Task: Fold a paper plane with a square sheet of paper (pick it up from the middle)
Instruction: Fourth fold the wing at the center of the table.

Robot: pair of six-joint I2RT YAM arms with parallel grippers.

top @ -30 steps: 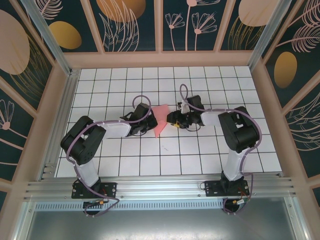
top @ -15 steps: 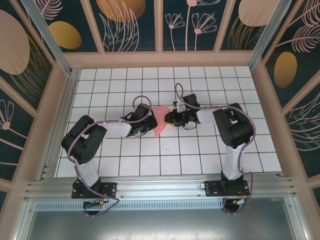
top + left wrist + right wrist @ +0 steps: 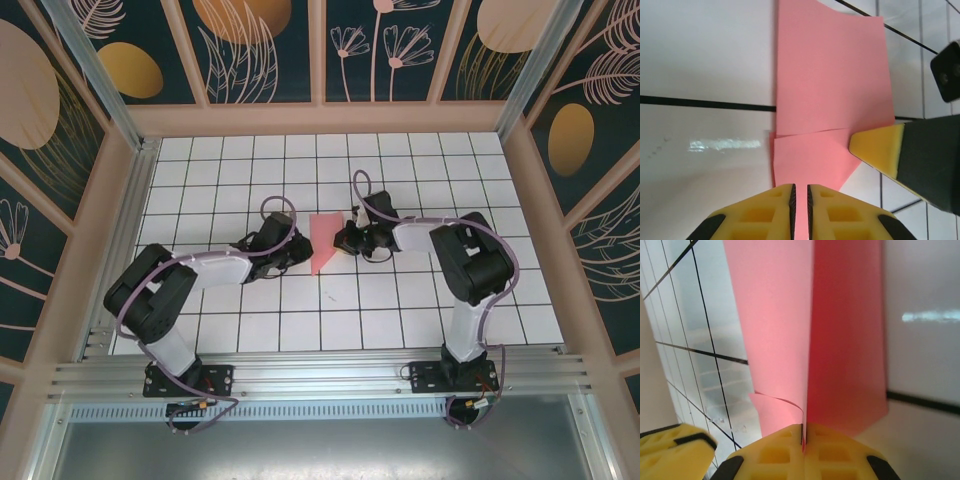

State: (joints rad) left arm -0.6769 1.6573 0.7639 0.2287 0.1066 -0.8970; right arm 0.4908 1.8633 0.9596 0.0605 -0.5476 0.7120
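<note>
One folded paper (image 3: 830,75), left claw (image 3: 800,196) slightly open above it, right claw (image 3: 803,434) pinching the crease.

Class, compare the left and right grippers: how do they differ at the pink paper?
The left gripper hovers above the paper, slightly open; the right gripper pinches it at a long crease. In the top view the left gripper reaches in from the paper's left, the right gripper from its right. Only the right has its yellow jaws shut on it.
</note>
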